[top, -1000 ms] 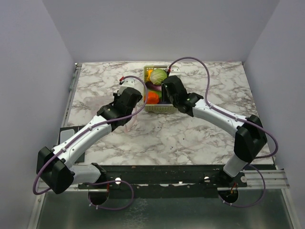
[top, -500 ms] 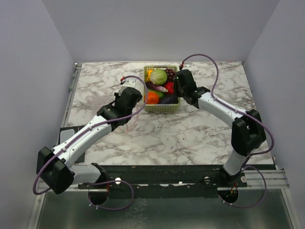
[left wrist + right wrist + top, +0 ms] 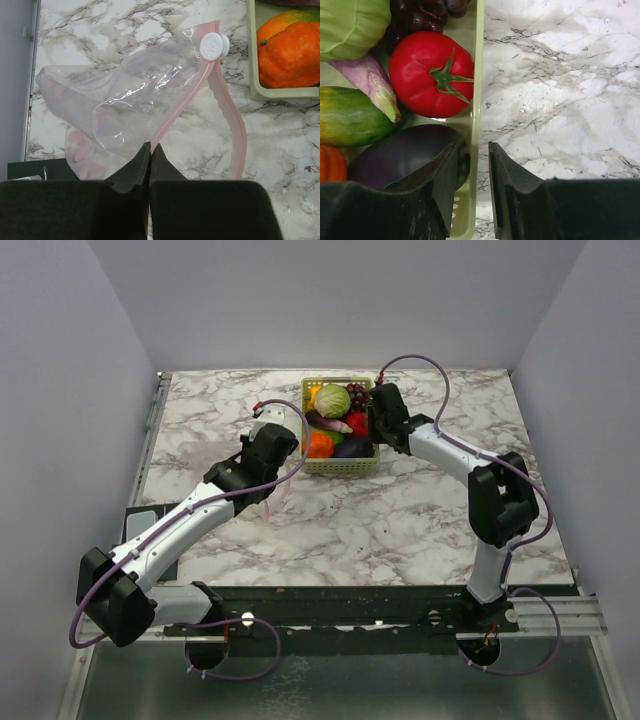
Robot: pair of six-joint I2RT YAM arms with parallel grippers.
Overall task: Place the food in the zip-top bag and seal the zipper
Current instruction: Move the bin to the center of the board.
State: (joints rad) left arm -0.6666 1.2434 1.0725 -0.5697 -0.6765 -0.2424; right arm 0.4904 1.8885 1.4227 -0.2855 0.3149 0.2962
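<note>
Bright even light, soft shadows, sharp frames — faint bag (image 3: 125, 100) glare

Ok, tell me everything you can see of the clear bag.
The zip-top bag is clear, crinkled plastic with a pink zipper strip along its mouth and a white slider at the far end. The mouth gapes, one strip bowing outward. The left fingers are shut on its near edge; it lies over the table beside the basket.

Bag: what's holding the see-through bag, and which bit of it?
The left gripper pinches the zip-top bag at its mouth edge, on the pink zipper.
</note>
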